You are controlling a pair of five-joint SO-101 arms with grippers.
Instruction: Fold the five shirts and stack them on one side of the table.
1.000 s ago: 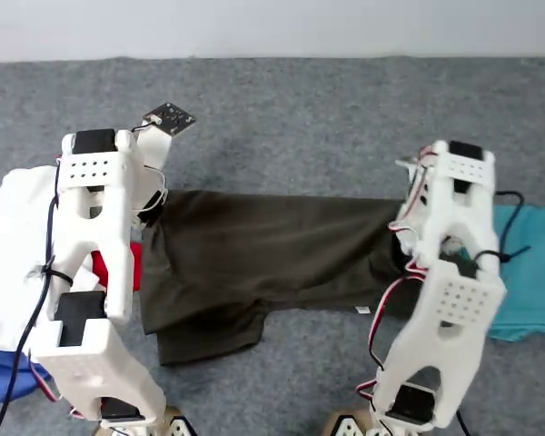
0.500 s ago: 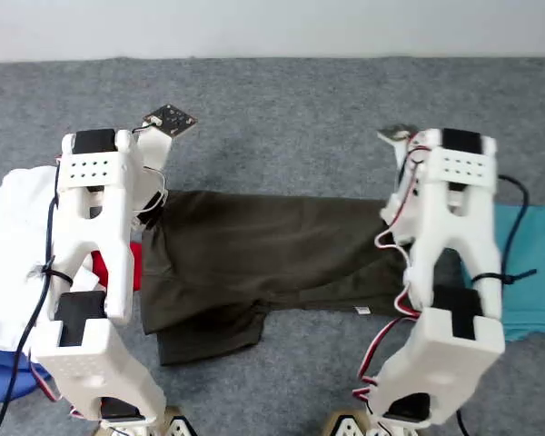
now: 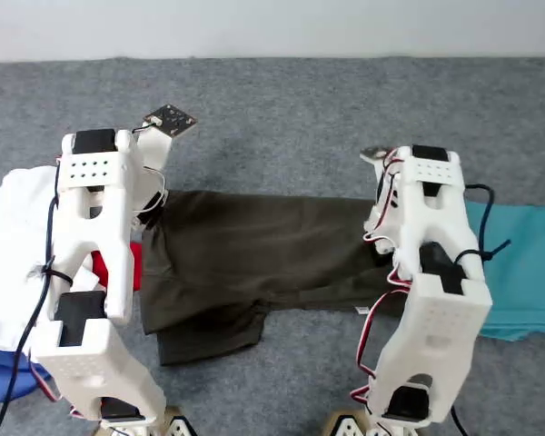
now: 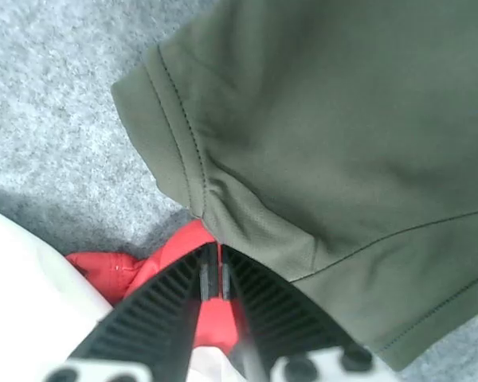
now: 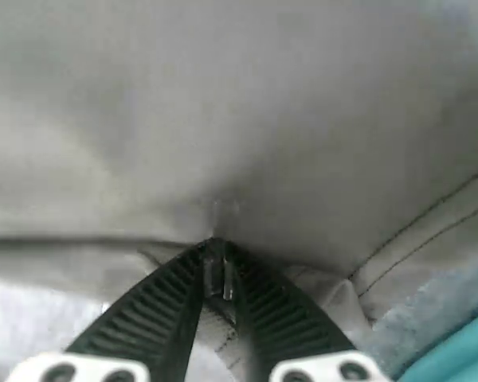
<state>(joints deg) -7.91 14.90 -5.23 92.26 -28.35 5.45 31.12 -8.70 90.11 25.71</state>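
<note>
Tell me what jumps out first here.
A dark olive shirt lies spread across the middle of the table, with the left gripper shut on nothing above one end and the right gripper shut on its fabric at the other. A white shirt lies beside one end, a teal shirt beside the other.

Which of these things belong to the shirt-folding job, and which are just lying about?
Part of the job:
olive shirt, pinched by the right arm's fingers
teal shirt
white shirt
red shirt
blue shirt

Just there:
grey table under it all
</note>
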